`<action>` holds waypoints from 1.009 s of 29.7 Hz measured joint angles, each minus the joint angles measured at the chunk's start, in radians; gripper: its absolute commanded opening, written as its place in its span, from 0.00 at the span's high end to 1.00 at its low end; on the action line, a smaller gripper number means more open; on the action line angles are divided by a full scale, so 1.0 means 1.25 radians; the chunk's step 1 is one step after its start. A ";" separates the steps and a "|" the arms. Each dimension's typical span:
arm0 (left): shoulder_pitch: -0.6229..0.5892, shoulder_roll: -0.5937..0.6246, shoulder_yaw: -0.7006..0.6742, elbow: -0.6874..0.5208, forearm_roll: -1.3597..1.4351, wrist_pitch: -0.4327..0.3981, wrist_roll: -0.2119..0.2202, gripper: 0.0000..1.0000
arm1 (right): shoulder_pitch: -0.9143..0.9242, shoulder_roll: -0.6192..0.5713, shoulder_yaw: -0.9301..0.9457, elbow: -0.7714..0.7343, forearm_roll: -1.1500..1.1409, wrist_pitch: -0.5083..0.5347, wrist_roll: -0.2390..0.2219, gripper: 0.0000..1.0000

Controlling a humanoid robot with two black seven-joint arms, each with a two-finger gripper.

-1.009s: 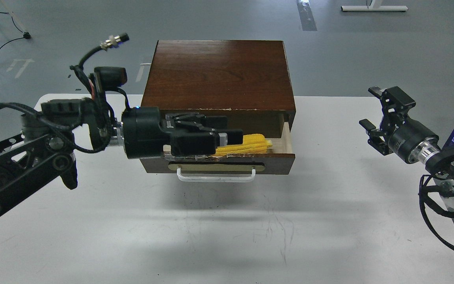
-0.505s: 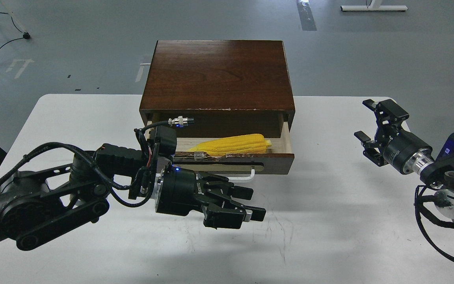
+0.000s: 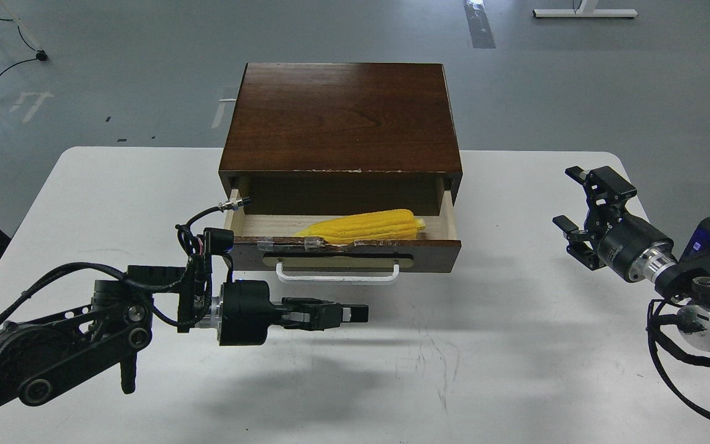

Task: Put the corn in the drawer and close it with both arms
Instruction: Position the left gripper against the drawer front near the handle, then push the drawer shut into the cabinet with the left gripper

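The yellow corn (image 3: 361,226) lies lengthwise inside the open drawer (image 3: 435,254) of the dark brown cabinet (image 3: 339,117). The drawer sticks out toward me and its white bar handle (image 3: 338,276) faces me. My left gripper (image 3: 358,313) hovers over the table just in front of and below the handle. It holds nothing and is seen side-on, so its fingers overlap. My right gripper (image 3: 571,198) is open and empty, above the table well right of the drawer, its fingers pointing left and away.
The cabinet stands at the far middle of the white table (image 3: 453,370). A cable connector (image 3: 235,202) on my left arm sits beside the drawer's left front corner. Grey floor lies beyond the table.
My left gripper left the drawer, dropped in front of it and turned side-on below the handle. The corn stayed in the drawer. My right gripper sank slightly toward me.
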 measured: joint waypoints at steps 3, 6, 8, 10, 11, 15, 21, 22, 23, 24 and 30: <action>0.000 -0.001 -0.005 0.018 -0.015 0.000 0.000 1.00 | 0.000 0.003 0.000 0.002 0.000 0.000 0.000 0.00; 0.000 -0.001 -0.007 0.026 -0.024 0.000 0.000 1.00 | -0.002 0.008 0.000 0.002 0.000 0.000 0.000 0.00; 0.000 -0.001 -0.012 0.034 -0.026 0.000 0.000 1.00 | -0.005 0.011 0.000 0.002 0.000 0.000 0.000 0.00; 0.000 0.000 -0.017 0.040 -0.027 0.000 0.000 1.00 | -0.006 0.014 0.000 0.003 0.000 0.000 0.000 0.00; 0.000 0.000 -0.018 0.042 -0.027 0.000 0.000 1.00 | -0.006 0.015 0.000 0.003 0.000 0.000 0.000 0.00; 0.000 0.000 -0.021 0.046 -0.028 0.000 0.000 1.00 | -0.007 0.018 0.000 0.003 0.000 0.000 0.000 0.00; 0.000 -0.005 -0.029 0.063 -0.030 0.000 0.000 1.00 | -0.013 0.020 0.000 0.005 0.000 0.000 0.000 0.00; 0.000 -0.006 -0.031 0.066 -0.032 0.000 0.000 1.00 | -0.015 0.021 0.000 0.005 0.000 0.000 0.000 0.00; 0.000 -0.006 -0.033 0.068 -0.034 0.000 0.000 1.00 | -0.017 0.021 0.000 0.005 0.000 0.000 0.000 0.00; 0.000 -0.007 -0.036 0.069 -0.037 0.000 0.000 1.00 | -0.019 0.023 0.000 0.005 0.000 0.000 0.000 0.00; 0.000 -0.007 -0.044 0.072 -0.054 0.000 0.000 1.00 | -0.025 0.028 0.000 0.004 0.000 0.000 0.000 0.00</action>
